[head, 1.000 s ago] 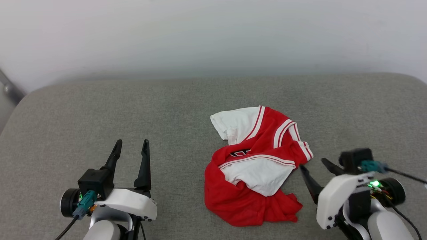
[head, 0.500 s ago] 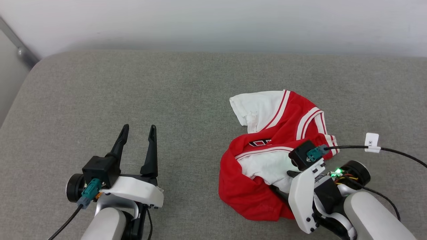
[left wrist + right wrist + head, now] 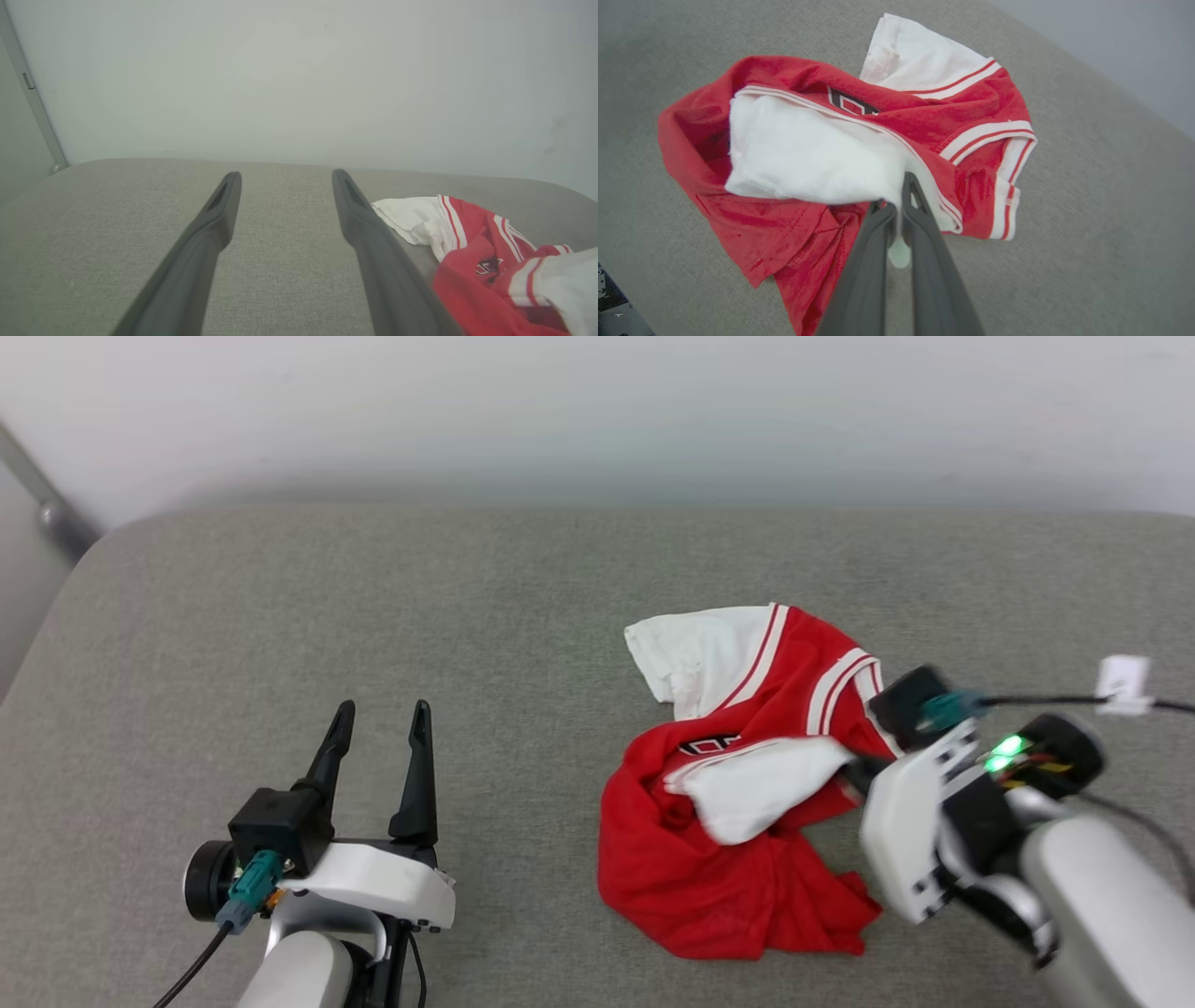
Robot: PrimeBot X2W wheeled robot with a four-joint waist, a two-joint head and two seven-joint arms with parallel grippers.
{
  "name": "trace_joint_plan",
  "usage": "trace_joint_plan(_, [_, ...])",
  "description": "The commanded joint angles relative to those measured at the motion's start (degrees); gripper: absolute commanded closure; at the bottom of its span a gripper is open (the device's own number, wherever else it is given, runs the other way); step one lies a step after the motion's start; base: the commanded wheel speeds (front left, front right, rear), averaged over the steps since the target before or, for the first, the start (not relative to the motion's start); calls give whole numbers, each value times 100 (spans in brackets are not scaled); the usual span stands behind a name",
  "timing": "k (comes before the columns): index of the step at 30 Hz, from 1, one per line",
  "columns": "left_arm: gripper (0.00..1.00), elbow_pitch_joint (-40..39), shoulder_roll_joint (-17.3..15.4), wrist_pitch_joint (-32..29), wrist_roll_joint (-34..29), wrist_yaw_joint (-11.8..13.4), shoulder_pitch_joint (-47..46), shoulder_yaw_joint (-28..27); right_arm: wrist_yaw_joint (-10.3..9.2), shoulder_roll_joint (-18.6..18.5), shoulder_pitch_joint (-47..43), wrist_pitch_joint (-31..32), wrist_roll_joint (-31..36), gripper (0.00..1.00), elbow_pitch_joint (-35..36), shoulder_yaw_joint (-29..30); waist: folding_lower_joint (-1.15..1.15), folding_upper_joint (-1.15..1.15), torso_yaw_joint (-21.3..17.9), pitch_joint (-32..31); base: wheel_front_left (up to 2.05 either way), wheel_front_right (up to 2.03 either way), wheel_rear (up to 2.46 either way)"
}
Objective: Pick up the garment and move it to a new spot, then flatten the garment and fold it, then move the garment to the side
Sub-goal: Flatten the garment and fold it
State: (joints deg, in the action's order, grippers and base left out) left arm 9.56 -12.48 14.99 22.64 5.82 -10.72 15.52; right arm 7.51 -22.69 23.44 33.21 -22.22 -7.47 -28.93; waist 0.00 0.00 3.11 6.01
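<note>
The garment [image 3: 738, 868] lies crumpled on the grey cushion, right of centre: red body, white sleeves, striped trim, a bit of black lettering showing. My right gripper [image 3: 851, 775] is at its right side, shut on the edge of the nearer white sleeve [image 3: 803, 158], which is drawn up off the red fabric. In the right wrist view the fingers [image 3: 920, 233] pinch white cloth at their tips [image 3: 899, 196]. My left gripper [image 3: 378, 714] rests low on the left, open and holding nothing, well apart from the garment [image 3: 486, 266]; its gripper [image 3: 282, 179] points toward the wall.
The grey fabric surface [image 3: 373, 607] spreads wide around the garment, with rounded far corners. A pale wall [image 3: 597, 411] runs behind it. A metal post [image 3: 42, 495] stands at the far left. A cable with a white tag [image 3: 1120, 674] trails from the right wrist.
My right gripper came in from the garment's right side, shut on the near white sleeve and has drawn it up and rightward. The head camera shifted. The left arm held still.
</note>
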Motion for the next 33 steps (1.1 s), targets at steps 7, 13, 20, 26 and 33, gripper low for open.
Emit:
trace_joint_plan(7, [0,-15,80,21,-73,-47,187,-62,-4,-328,-432,-37,345,100,161,1419,0,0,-287,-214,0,0,0])
trace_joint_plan(13, [0,15,108,21,-102,-80,234,-105,-4,-73,-1421,-71,505,100,-127,2695,0,0,-386,-229,0,0,0])
trace_joint_plan(20, [0,81,111,21,-121,-122,227,-94,-4,544,-2319,-722,483,22,-1208,3174,0,0,-399,-277,0,0,0])
trace_joint_plan(26, [0,140,60,21,-114,-100,355,-73,-4,852,-2532,-1741,605,0,-1521,3552,0,0,-439,-477,0,0,0])
trace_joint_plan(33, [0,136,23,-22,-62,-69,531,-55,-3,1013,-2841,-2491,752,0,-984,3996,0,0,-464,-668,0,0,0])
